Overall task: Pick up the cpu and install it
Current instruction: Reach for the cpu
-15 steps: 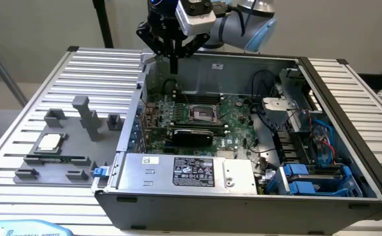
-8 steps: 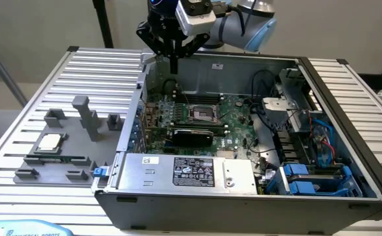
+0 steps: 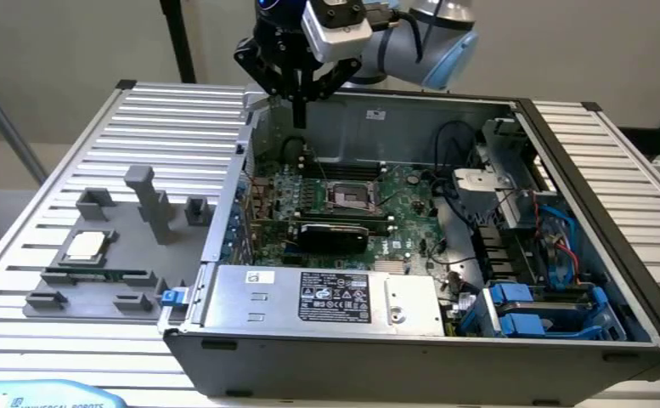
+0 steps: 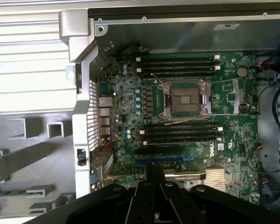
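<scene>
Cpu (image 3: 86,246) lies untouched on the grey fixture (image 3: 137,259) on the bench (image 3: 47,161), at the exterior view's left. Further right, the hand (image 3: 299,110) hangs over the open computer case (image 3: 420,361), pinched closed and holding nothing. The motherboard socket (image 4: 185,100) sits empty, so I'd say pick-up and install both remain.

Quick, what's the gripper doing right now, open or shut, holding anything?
Gripper: shut, holding nothing, above the open computer case. The cpu lies on the grey fixture outside the case.
</scene>
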Robot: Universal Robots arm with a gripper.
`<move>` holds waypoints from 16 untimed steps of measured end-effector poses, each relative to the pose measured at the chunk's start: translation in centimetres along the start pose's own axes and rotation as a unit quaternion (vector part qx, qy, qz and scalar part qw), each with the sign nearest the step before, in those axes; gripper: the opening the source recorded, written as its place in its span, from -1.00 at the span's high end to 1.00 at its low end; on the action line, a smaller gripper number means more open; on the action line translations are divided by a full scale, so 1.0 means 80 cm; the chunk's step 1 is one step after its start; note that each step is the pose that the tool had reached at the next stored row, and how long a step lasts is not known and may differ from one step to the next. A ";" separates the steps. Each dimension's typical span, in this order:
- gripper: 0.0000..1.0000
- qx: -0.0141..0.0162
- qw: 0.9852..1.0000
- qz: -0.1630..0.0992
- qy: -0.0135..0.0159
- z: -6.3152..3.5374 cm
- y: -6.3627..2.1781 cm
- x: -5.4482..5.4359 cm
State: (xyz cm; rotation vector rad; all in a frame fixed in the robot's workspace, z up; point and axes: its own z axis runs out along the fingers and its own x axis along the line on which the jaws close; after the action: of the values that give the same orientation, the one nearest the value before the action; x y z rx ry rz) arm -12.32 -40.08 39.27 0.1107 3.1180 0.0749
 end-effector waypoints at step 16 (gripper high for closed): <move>0.79 0.000 1.000 0.000 0.000 -0.001 -0.017 0.087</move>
State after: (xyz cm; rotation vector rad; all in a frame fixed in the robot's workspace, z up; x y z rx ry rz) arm -19.38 -40.92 39.17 0.1105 3.1180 0.0761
